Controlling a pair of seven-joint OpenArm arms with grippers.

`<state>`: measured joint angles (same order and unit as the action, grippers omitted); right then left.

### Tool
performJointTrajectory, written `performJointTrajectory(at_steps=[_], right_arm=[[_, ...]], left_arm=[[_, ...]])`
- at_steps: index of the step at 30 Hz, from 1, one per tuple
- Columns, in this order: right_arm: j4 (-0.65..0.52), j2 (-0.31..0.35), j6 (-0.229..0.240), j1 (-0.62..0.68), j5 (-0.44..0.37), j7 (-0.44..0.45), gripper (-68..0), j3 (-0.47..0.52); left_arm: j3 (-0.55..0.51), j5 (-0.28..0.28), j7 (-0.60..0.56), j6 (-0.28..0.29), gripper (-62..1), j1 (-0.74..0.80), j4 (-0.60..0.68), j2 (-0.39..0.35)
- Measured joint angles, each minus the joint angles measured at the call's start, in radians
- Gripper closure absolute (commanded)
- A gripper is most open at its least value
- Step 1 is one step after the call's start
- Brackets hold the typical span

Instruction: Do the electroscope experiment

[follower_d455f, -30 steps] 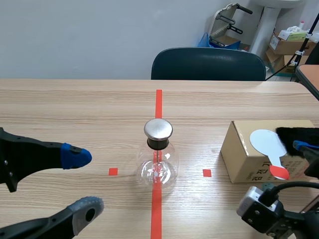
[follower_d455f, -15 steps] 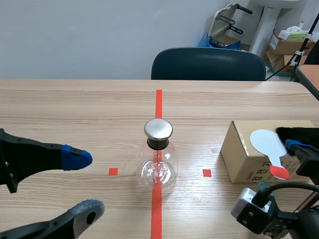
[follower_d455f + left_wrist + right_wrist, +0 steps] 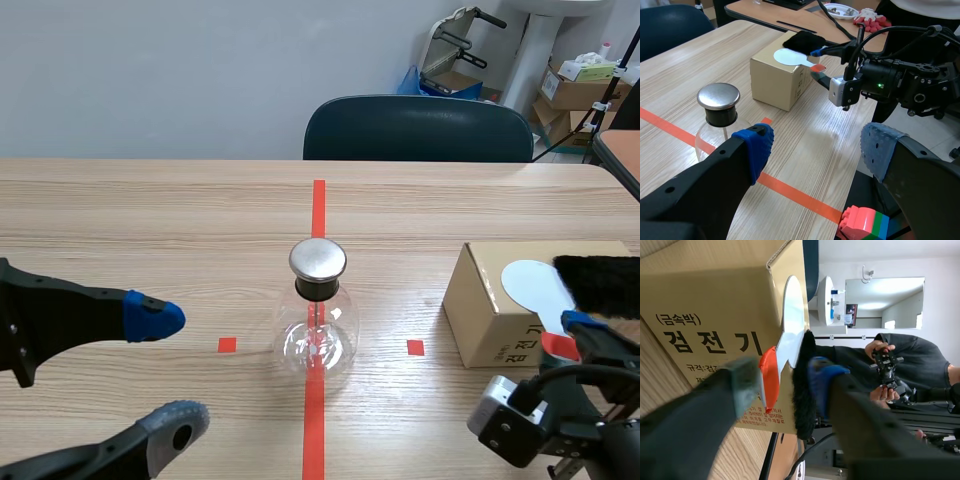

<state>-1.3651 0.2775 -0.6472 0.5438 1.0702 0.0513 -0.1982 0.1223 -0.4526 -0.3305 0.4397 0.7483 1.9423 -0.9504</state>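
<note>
We note a light wood-grain tabletop [image 3: 150, 220] with a red tape line [image 3: 318, 210] running from its near edge toward its far edge. The glass flask [image 3: 317, 335] stands upright on this line at the middle of the tabletop, closed by a round metal cap [image 3: 318, 259].

A cardboard box [image 3: 490, 310] sits near the right edge of the tabletop. On its top lie a white round paddle [image 3: 532, 283] and, just beside it toward the right edge, a black fur cloth [image 3: 600, 283]. The paddle's orange handle [image 3: 558, 345] projects over the near side of the box.

The left gripper [image 3: 168, 372] hovers near the near left corner of the tabletop, well apart from the flask, with its fingers half open and nothing between them.

The right gripper [image 3: 784, 379] is at the near side of the box. Its fingers stand apart, with the orange handle and the edge of the fur cloth between them; we see no firm clamp on either.

Beyond the far edge we see a dark chair [image 3: 418, 128], a plain pale wall [image 3: 150, 70], and stacked cartons [image 3: 580, 90] in the right corner of the room.
</note>
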Motion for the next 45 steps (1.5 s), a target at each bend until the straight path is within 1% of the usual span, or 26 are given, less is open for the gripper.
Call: performJointTrajectory(at_steps=[3, 45], right_arm=[[0.0, 0.0, 0.0, 0.0, 0.0, 0.0, -1.0, 0.0], [0.0, 0.0, 0.0, 0.0, 0.0, -0.001, -0.8, 0.0]], left_arm=[[0.0, 0.0, -0.004, 0.0, -39.7, 0.0, 0.0, 0.0], [0.0, 0.0, -0.004, 0.0, -39.7, 0.0, 0.0, 0.0]])
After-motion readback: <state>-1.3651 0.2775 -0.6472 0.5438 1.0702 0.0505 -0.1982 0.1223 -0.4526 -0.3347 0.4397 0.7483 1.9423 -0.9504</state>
